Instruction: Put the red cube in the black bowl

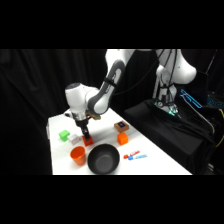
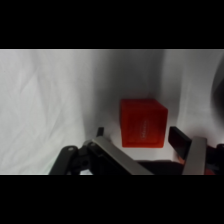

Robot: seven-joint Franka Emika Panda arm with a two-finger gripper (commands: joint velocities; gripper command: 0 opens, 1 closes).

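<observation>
In the wrist view alone, claw fingers flank the red cube.

Small red cube: smooth, faintly glossy faces, plastic-looking. Wide round black bowl: matt with a dull sheen. White table covering: matt, creased like cloth. Gripper fingers: dull grey metal, black linkage.

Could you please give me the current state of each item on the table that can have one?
gripper: open, fingers either side of the red cube.
red cube: on the table, not lifted.
black bowl: upright, empty.
orange cup: upright, beside the bowl.
orange block: on the table.
green block: on the table.
</observation>
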